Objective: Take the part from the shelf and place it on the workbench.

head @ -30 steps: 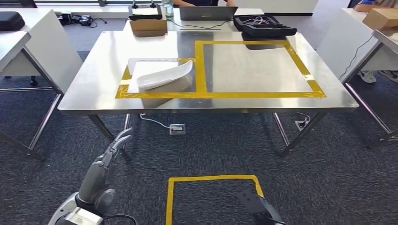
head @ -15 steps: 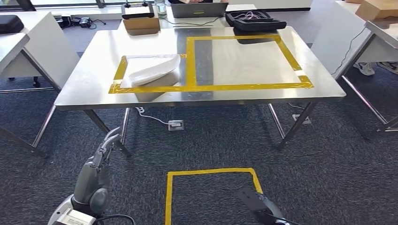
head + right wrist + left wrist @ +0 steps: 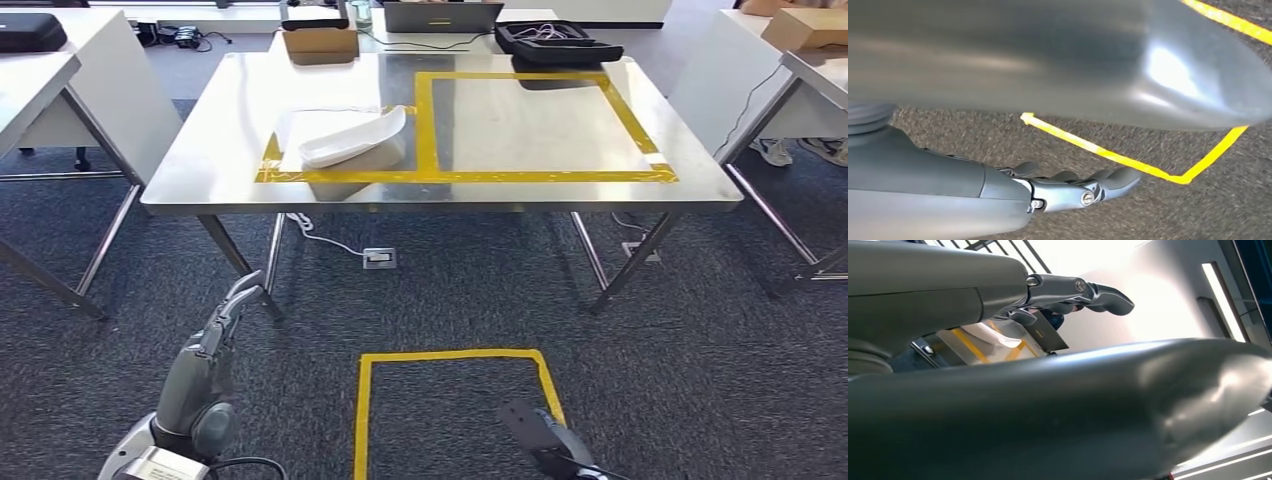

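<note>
A white curved part (image 3: 352, 138) lies on the steel workbench (image 3: 220, 130), inside the smaller yellow-taped box at its left. The part (image 3: 993, 335) also appears small in the left wrist view, past my fingers. My left hand (image 3: 215, 345) hangs low over the carpet in front of the bench, fingers stretched out and holding nothing; its fingers (image 3: 1073, 290) look straight in the wrist view. My right hand (image 3: 535, 435) hangs low at the bottom edge, also holding nothing, fingers (image 3: 1083, 187) extended above the carpet.
A yellow tape square (image 3: 455, 400) marks the carpet between my hands. A larger taped rectangle (image 3: 530, 120) covers the bench's right side. Cardboard box (image 3: 320, 40), laptop (image 3: 440, 15) and black case (image 3: 555, 45) sit at the far edge. White tables (image 3: 40, 90) flank both sides.
The whole picture has shifted, so the camera moved; the bench sits slightly differently in frame. Both hands hang much as before, and the part stays on the bench.
</note>
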Controlling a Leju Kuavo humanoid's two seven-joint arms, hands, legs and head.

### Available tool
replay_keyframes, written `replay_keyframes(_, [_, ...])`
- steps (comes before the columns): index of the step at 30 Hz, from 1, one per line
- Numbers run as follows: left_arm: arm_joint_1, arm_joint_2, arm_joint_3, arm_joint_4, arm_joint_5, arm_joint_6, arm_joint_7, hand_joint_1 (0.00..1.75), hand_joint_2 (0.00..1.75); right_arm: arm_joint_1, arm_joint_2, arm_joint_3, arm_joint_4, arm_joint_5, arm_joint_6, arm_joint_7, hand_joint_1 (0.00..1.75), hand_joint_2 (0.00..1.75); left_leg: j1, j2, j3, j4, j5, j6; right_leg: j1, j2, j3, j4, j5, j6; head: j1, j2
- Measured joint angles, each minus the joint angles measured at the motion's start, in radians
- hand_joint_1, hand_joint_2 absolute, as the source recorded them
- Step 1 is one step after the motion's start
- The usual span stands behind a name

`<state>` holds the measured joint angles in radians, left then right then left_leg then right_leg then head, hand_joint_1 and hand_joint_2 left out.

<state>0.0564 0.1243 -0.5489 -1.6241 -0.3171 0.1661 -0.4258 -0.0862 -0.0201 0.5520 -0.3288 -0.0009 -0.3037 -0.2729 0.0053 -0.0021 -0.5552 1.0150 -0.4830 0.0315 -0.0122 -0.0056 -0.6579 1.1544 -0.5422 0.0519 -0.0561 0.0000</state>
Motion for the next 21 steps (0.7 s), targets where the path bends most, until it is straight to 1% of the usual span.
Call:
replay_keyframes(1, [0.000,-0.001,0.000,0.000,-0.002,-0.002,0.001,0.00,0.00,0.000,0.002,0.000,0.000,0.000,-0.001,0.000,0.00,0.00,-0.001,0.000,-0.009,0.000,0.006,0.002,0.000,0.000,-0.026,0.069,-0.039,0.003,0.000,0.000])
replay_keyframes(2, [0.001,-0.001,0.001,-0.001,-0.004,-0.004,0.002,0.00,0.00,0.000,0.002,0.000,0.000,-0.001,-0.002,0.000,0.00,0.00,-0.001,0.000,-0.018,0.001,0.012,0.002,-0.001,0.000,-0.042,0.123,-0.064,0.004,0.000,0.000])
replay_keyframes(3, [0.002,-0.001,0.002,-0.001,-0.006,-0.006,0.002,0.00,0.00,0.000,0.003,0.000,0.000,-0.001,-0.004,0.000,0.00,0.00,-0.002,0.000,-0.026,0.002,0.018,0.001,-0.001,0.000,-0.041,0.143,-0.070,0.004,0.000,0.000])
replay_keyframes(4, [0.002,-0.001,0.003,-0.001,-0.007,-0.006,0.002,0.00,0.00,0.000,0.003,0.000,0.000,-0.002,-0.005,0.000,0.00,0.00,-0.002,0.000,-0.033,0.002,0.023,0.000,-0.001,0.000,-0.019,0.121,-0.057,0.002,0.000,0.000])
replay_keyframes(5, [0.002,-0.002,0.004,-0.001,-0.008,-0.007,0.002,0.00,0.00,0.000,0.003,0.000,0.000,-0.002,-0.008,0.000,0.00,0.00,-0.002,0.000,-0.037,0.004,0.027,-0.002,-0.001,0.000,0.023,0.060,-0.031,0.000,0.000,0.000])
replay_keyframes(6, [0.002,-0.003,0.004,-0.001,-0.009,-0.007,0.002,0.00,0.00,-0.001,0.003,-0.001,0.000,-0.004,-0.011,-0.001,0.00,0.00,-0.002,0.000,-0.041,0.005,0.031,-0.006,0.000,0.000,0.073,-0.019,-0.010,-0.005,0.000,0.000])
replay_keyframes(7, [0.002,-0.004,0.005,-0.002,-0.010,-0.008,0.002,0.00,0.00,-0.002,0.003,-0.001,0.000,-0.004,-0.014,-0.001,0.00,0.00,-0.003,-0.001,-0.043,0.006,0.034,-0.010,0.002,0.000,0.112,-0.086,0.008,-0.010,0.000,0.000])
replay_keyframes(8, [0.001,-0.005,0.005,-0.003,-0.010,-0.009,0.002,0.00,0.00,-0.002,0.003,-0.001,0.000,-0.006,-0.016,-0.002,0.00,0.00,-0.004,-0.001,-0.046,0.007,0.038,-0.015,0.004,0.001,0.137,-0.133,0.019,-0.016,0.000,0.000])
replay_keyframes(9, [0.001,-0.006,0.005,-0.004,-0.011,-0.010,0.002,0.00,0.00,-0.002,0.003,-0.002,0.000,-0.007,-0.018,-0.004,0.00,0.00,-0.005,0.000,-0.047,0.006,0.042,-0.022,0.007,0.001,0.144,-0.150,0.020,-0.023,0.000,0.000])
replay_keyframes(10, [0.000,-0.007,0.005,-0.005,-0.011,-0.010,0.001,0.00,0.00,0.000,0.003,-0.002,0.001,-0.008,-0.019,-0.005,0.00,0.00,-0.005,0.000,-0.048,0.004,0.047,-0.028,0.010,0.002,0.141,-0.150,0.026,-0.029,0.000,0.000])
replay_keyframes(11, [0.000,-0.008,0.006,-0.005,-0.012,-0.011,0.001,0.00,0.00,0.001,0.003,-0.003,0.001,-0.009,-0.020,-0.007,0.00,0.00,-0.003,0.000,-0.049,0.003,0.050,-0.035,0.010,0.002,0.139,-0.152,0.031,-0.036,0.000,0.000])
replay_keyframes(12, [0.000,-0.008,0.006,-0.005,-0.012,-0.011,0.001,0.00,0.00,0.002,0.003,-0.004,0.001,-0.009,-0.020,-0.009,0.00,0.00,-0.002,0.000,-0.052,0.006,0.047,-0.041,0.009,0.001,0.137,-0.154,0.037,-0.043,0.000,0.000])
replay_keyframes(13, [-0.001,-0.009,0.007,-0.005,-0.012,-0.011,0.000,0.00,0.00,0.002,0.002,-0.005,0.001,-0.009,-0.020,-0.011,0.00,0.00,-0.002,0.000,-0.053,0.005,0.034,-0.041,0.009,0.002,0.134,-0.156,0.040,-0.045,-0.001,0.000])
replay_keyframes(14, [-0.001,-0.009,0.008,-0.005,-0.012,-0.011,0.000,0.00,0.00,0.003,0.002,-0.006,0.001,-0.009,-0.020,-0.014,0.00,0.00,-0.003,-0.001,-0.055,0.006,0.020,-0.035,0.009,0.003,0.131,-0.157,0.042,-0.047,-0.001,0.000])
replay_keyframes(15, [-0.002,-0.009,0.009,-0.005,-0.012,-0.011,-0.001,0.00,0.00,0.003,0.002,-0.006,0.001,-0.009,-0.020,-0.016,0.00,0.00,-0.003,-0.001,-0.055,0.005,0.012,-0.025,0.011,0.004,0.128,-0.156,0.042,-0.047,-0.002,0.000])
replay_keyframes(16, [-0.002,-0.010,0.010,-0.005,-0.012,-0.011,-0.001,0.00,0.00,0.004,0.002,-0.007,0.001,-0.010,-0.020,-0.017,0.00,0.00,-0.003,-0.002,-0.054,-0.002,0.018,-0.015,0.013,0.005,0.126,-0.153,0.042,-0.046,-0.002,0.000])
replay_keyframes(17, [-0.002,-0.010,0.011,-0.005,-0.012,-0.011,-0.001,0.00,0.00,0.006,0.003,-0.008,0.001,-0.011,-0.020,-0.017,0.00,0.00,-0.002,-0.003,-0.054,-0.004,0.037,-0.017,0.015,0.005,0.124,-0.152,0.044,-0.049,-0.002,0.000])
replay_keyframes(19, [-0.002,-0.010,0.013,-0.005,-0.012,-0.010,-0.001,0.00,0.00,0.007,0.002,-0.009,0.001,-0.011,-0.020,-0.017,0.00,0.00,0.000,-0.003,-0.055,-0.012,0.067,-0.034,0.017,0.005,0.120,-0.149,0.047,-0.052,-0.003,0.000])
replay_keyframes(20, [-0.002,-0.010,0.013,-0.005,-0.012,-0.010,-0.001,0.00,0.00,0.008,0.002,-0.010,0.001,-0.011,-0.020,-0.017,0.00,0.00,0.001,-0.004,-0.056,-0.013,0.070,-0.042,0.017,0.005,0.118,-0.149,0.048,-0.053,-0.003,0.000])
replay_keyframes(21, [-0.002,-0.010,0.013,-0.005,-0.012,-0.010,-0.001,0.00,0.00,0.008,0.002,-0.010,0.001,-0.011,-0.020,-0.017,0.00,0.00,0.002,-0.003,-0.056,-0.014,0.071,-0.043,0.017,0.005,0.117,-0.149,0.049,-0.054,-0.003,0.000])
